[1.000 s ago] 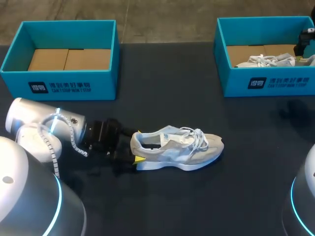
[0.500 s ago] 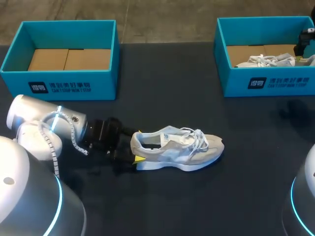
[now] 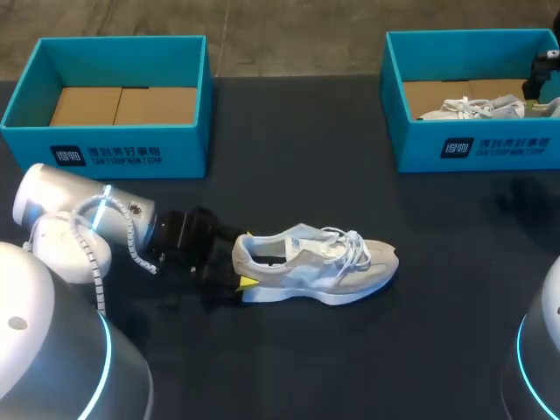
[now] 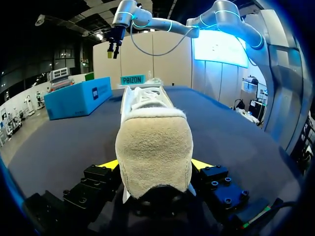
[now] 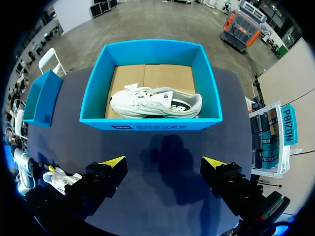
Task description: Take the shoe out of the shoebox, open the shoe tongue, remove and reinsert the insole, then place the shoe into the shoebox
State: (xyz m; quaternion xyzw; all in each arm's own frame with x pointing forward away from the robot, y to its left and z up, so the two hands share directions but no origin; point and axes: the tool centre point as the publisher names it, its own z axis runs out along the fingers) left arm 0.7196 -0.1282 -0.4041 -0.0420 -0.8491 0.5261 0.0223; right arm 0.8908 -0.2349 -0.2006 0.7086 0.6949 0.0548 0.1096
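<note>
Left arm [image 3: 96,223]: comes in from the left side, lying low and nearly level over the bench [image 3: 297,175], wrist pointed toward the robot's right.

Left pincer [image 4: 155,164]: closed on the heel of the shoe [image 3: 319,267], one yellow-tipped finger pressed against each side of the heel cup.

Shoe: stands upright on its sole on the bench, out of both boxes, toe pointing away from the left pincer toward the right side. It sits nearer the robot than the boxes, roughly midway between them.

Left shoebox [image 3: 114,153]: at the far left of the bench, cardboard floor showing.

Right pincer [image 5: 165,164]: held high above the bench, facing straight down, fingers spread wide and gripping nothing.

Right shoebox [image 5: 147,120]: ahead of the right pincer, with a second shoe [image 5: 155,102] standing on its sole inside.
</note>
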